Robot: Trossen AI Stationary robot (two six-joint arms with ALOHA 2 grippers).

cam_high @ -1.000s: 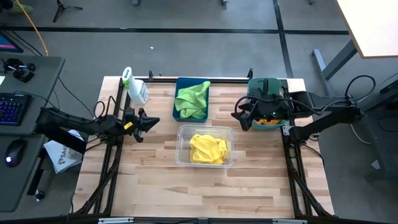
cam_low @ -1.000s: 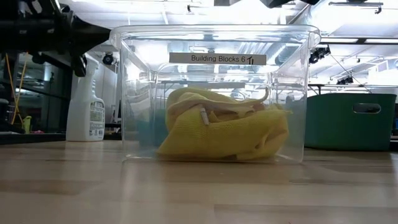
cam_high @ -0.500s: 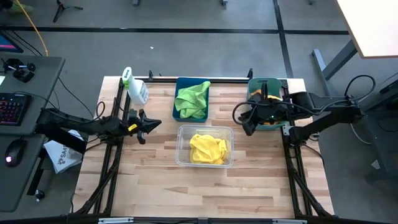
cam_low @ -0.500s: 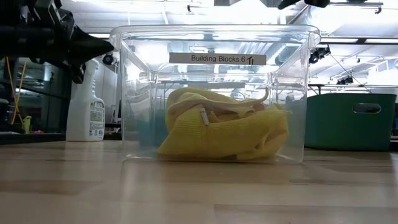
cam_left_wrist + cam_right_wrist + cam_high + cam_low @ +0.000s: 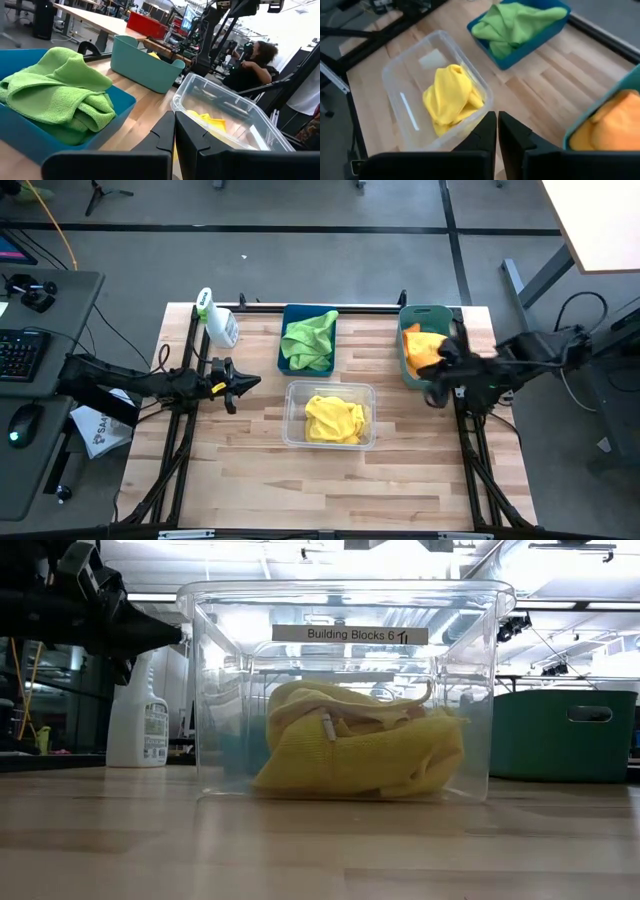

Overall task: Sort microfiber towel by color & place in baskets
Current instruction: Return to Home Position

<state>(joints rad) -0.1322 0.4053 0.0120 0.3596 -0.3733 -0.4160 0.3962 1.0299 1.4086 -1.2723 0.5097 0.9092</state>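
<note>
Sorting is judged complete, with only arm parking left.

- **Green:** the lime green microfiber cloth (image 5: 308, 338) lies in the dark blue plastic bin (image 5: 308, 371).
- **Orange:** the orange cloth (image 5: 421, 346) lies in the teal bin (image 5: 425, 309).
- **Yellow:** the yellow cloth (image 5: 335, 421) lies in the clear bin (image 5: 330, 386).

The cloth count per bin is uncertain. The left gripper (image 5: 248, 383), left of the clear bin, and the right gripper (image 5: 497, 117), by the teal bin, are closed and empty.

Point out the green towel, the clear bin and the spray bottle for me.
green towel (image 5: 308, 340): high view, middle of the bunched cloth.
clear bin (image 5: 330, 386): high view, its far rim.
spray bottle (image 5: 222, 328): high view, its white body.
</note>
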